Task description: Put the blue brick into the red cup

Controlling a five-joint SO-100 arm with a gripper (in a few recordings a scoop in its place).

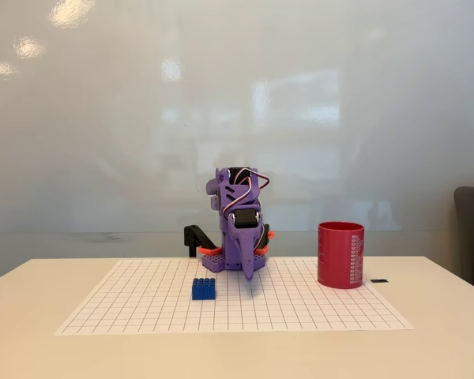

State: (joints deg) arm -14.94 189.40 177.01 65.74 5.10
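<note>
My gripper is pointing down at the grid mat, tip hanging just above it, gripping nothing. Seen edge-on from the front, so I cannot tell how far the jaws are parted. The blue brick is sitting on the mat, near and front-left of the tip. The red cup is standing upright at the mat's right edge, well apart. My base is sitting partly hidden behind the folded arm.

Office or meeting room: pale table, glossy whiteboard wall, grid sheet, chair at right edge.
</note>
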